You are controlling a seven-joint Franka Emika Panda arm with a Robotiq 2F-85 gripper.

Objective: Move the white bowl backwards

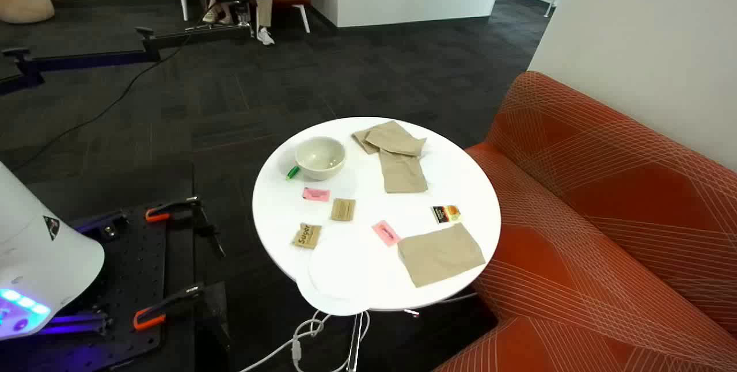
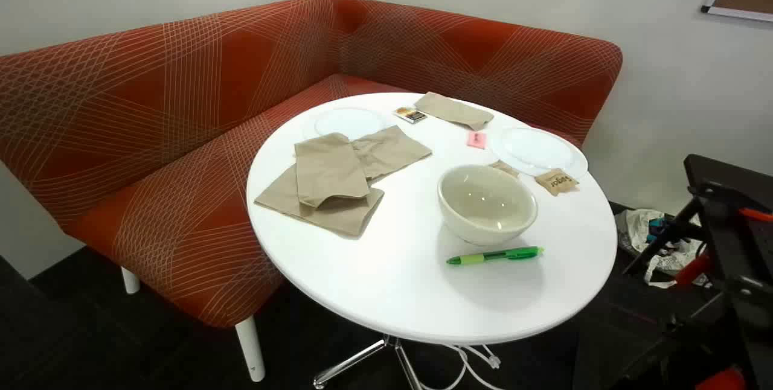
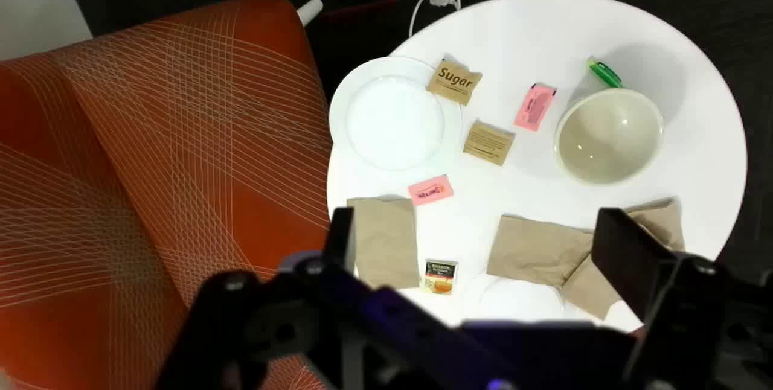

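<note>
Hanging clear above the table (image 3: 703,197), the claw (image 3: 484,245) is holding its fingers (image 3: 628,257) wide apart and is gripping nothing. In the wrist view, the white bowl (image 3: 609,136) is sitting between one and two o'clock from the claw, so the next reach is probably turning on closing that slant. The white bowl is showing no long axis, being round; its rim is likely inviting a pinch from most sides. In an exterior view, the white bowl (image 1: 320,158) is standing upright between ten and eleven o'clock on the table, near the edge. Around it in the wrist view, a green pen (image 3: 606,72) is lying just beside it at twelve, a pink packet (image 3: 535,106) between nine and ten, and brown napkins (image 3: 537,250) from five to seven. Toward three, bare table is running out to the edge, probably leaving little margin for a long push. Which way is counting as backwards, nothing in view is settling.
</note>
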